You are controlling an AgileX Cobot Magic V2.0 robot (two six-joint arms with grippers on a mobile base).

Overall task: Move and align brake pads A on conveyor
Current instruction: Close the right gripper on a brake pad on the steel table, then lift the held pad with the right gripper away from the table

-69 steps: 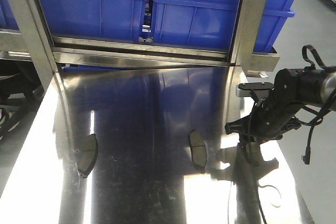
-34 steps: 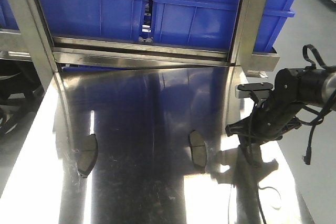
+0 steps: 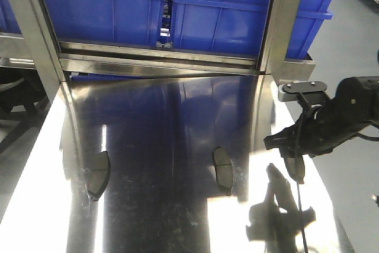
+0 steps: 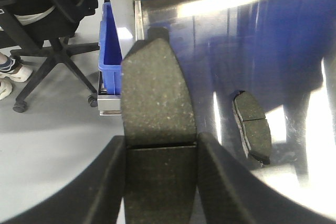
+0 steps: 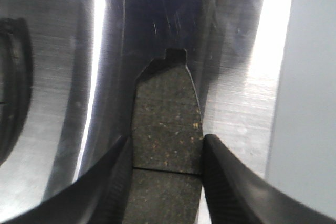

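Currently: each of my two grippers pinches one pad; two more lie loose on the table (image 3: 166, 117); the conveyor shows in no view.
Grip, left: my left gripper (image 4: 160, 140) is clamped across the left pad (image 4: 157, 93) at its groove, long end poking far.
Grip, right: my right gripper (image 5: 165, 145) is clamped the same way on the right pad (image 5: 165, 106), by the table's right edge.
Loose: edge pad (image 3: 99, 173) near the left edge, mid pad (image 3: 223, 169) about centre, well apart.
Risk, swivel: the pinch is narrow and sits at mid-length, so a jolt could turn a pad or let it slide out, and it would land crooked.
Risk, drop: both held pads sit close to table edges; a slip there likely means floor.
Front view only: right arm's pose, both loose pads, blue bins (image 3: 225, 10) far; left gripper out of frame.
Left wrist and front view: chair (image 4: 47, 24) and floor past the left edge.
Right wrist only: blurred dark shape at left, cannot tell what.
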